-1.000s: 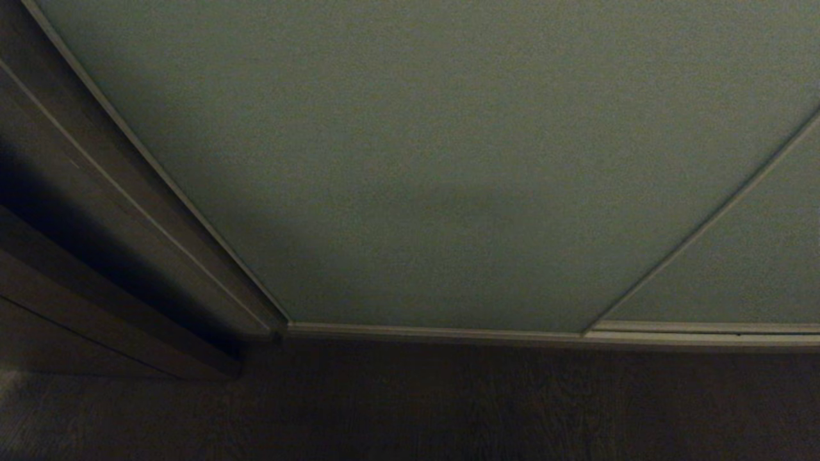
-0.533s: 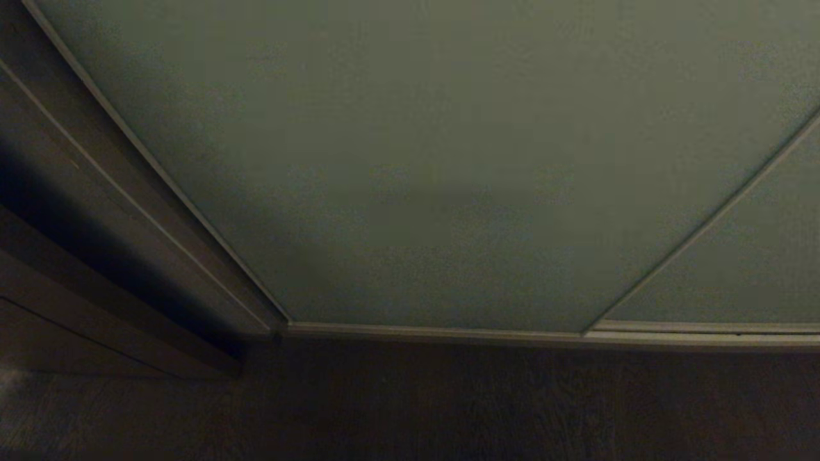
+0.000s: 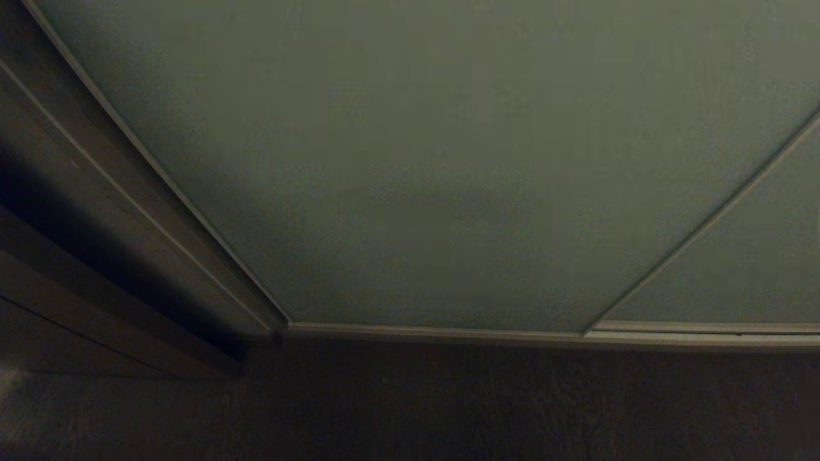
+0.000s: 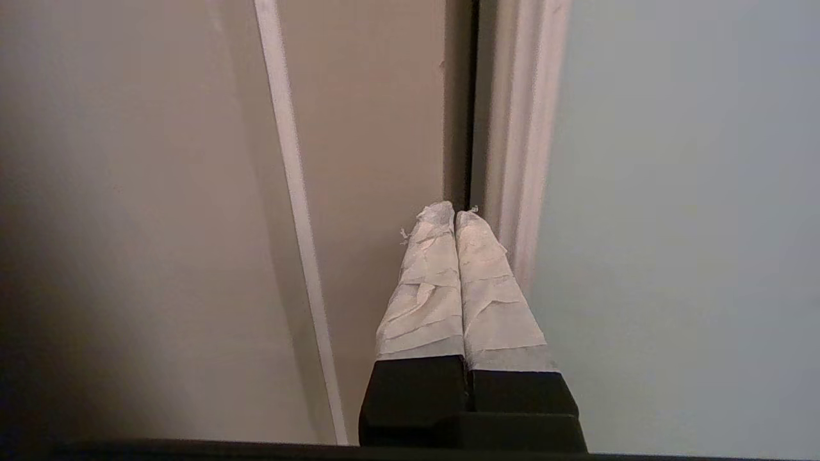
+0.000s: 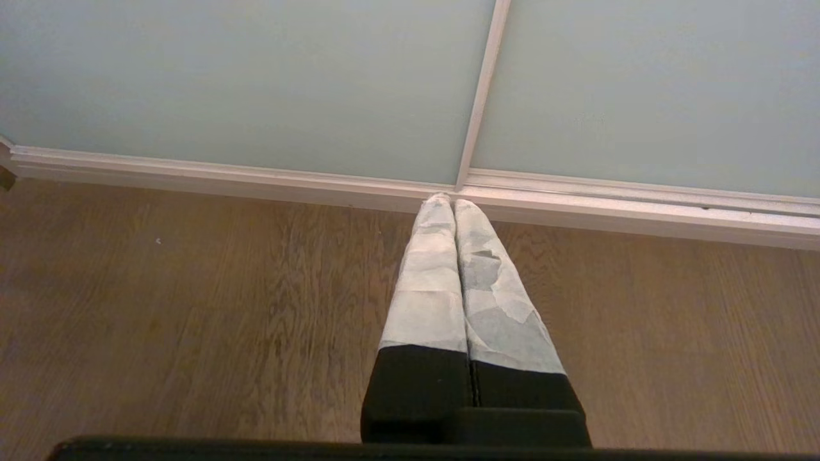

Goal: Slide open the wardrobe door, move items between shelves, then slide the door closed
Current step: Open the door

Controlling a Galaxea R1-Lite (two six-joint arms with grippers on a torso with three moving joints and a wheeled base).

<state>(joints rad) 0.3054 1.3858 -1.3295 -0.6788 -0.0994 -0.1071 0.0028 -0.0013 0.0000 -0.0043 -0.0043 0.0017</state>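
The sliding wardrobe door (image 3: 448,160) is a pale grey-green panel that fills the head view and stands closed. The items and the shelves are hidden behind it. Neither arm shows in the head view. In the left wrist view my left gripper (image 4: 456,211) is shut with nothing in it. Its taped tips point at the dark gap between the door's light metal frame (image 4: 522,128) and the brown side panel (image 4: 371,128). My right gripper (image 5: 453,202) is shut and empty, hanging over the wooden floor (image 5: 192,307) with its tips near the door's bottom rail (image 5: 256,176).
A dark brown wooden side panel (image 3: 96,192) stands left of the door. A second grey-green panel (image 3: 737,269) overlaps the door on the right. The bottom track (image 3: 448,331) runs along the dark floor (image 3: 448,403).
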